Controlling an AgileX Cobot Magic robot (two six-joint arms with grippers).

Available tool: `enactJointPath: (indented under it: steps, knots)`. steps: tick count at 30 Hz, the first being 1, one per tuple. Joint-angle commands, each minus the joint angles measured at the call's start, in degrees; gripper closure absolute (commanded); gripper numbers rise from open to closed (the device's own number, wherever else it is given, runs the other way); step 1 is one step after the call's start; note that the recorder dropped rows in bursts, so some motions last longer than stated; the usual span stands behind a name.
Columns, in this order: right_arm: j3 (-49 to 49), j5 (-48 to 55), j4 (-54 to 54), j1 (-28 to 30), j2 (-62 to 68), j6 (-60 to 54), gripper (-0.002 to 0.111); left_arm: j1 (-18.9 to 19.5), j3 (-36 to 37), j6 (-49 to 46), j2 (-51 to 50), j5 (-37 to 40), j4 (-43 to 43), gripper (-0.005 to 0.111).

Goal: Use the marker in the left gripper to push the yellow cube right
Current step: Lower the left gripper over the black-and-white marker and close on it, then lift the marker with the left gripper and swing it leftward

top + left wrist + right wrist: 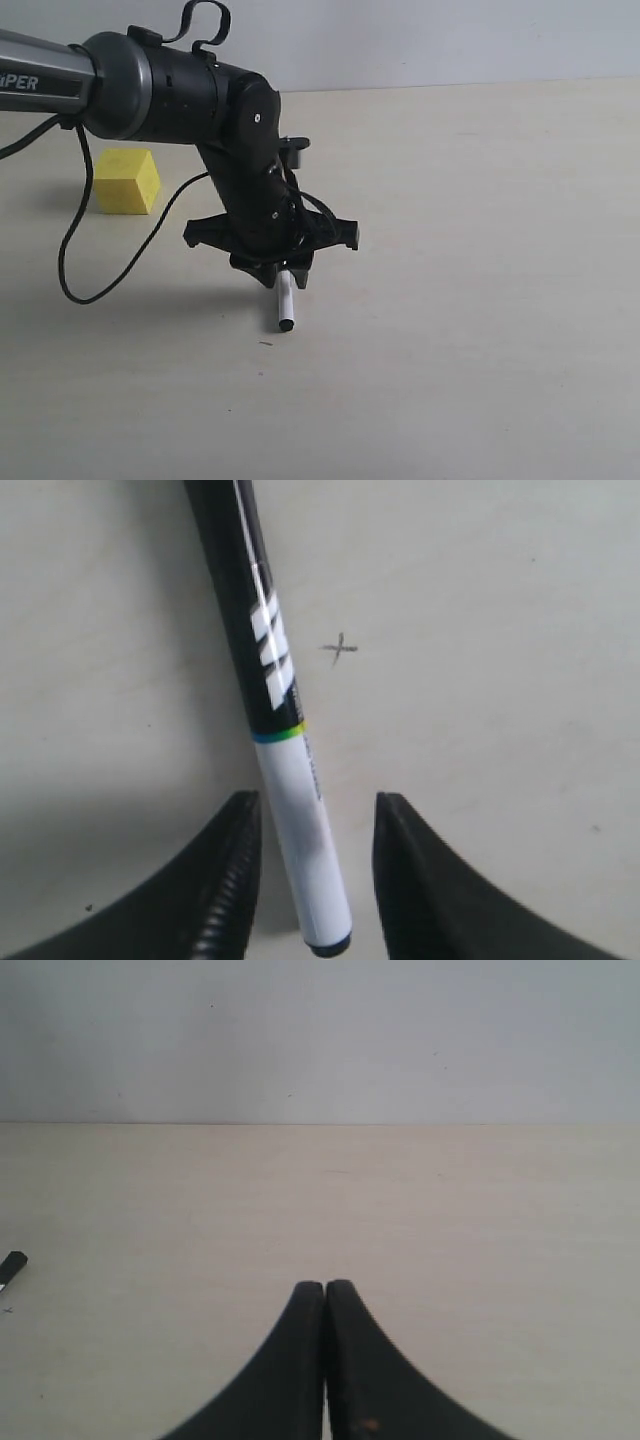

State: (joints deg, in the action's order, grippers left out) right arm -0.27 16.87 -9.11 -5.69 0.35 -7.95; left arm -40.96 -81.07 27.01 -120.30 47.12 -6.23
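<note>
Pale table, marker between parted left pincer

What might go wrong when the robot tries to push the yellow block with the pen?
1. The left gripper has its jaws wider than the marker, with a gap beside one finger, so the marker may slip.
2. In the exterior view the yellow cube sits left of the gripper; a push from this side would send it the wrong way.
3. The black cable hangs near the cube and might nudge it.
</note>
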Motion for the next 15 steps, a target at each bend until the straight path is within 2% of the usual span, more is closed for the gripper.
enactJointPath:
  steps: [1, 15]
  knots:
    - [0.3, -0.4, 0.1, 0.3, -0.3, -0.4, 0.108, -0.2, -0.4, 0.6, -1.0, -0.3, 0.2, 0.069]
    - [0.3, -0.4, 0.1, 0.3, -0.3, -0.4, 0.108, -0.2, -0.4, 0.5, -2.3, -0.8, 0.2, 0.069]
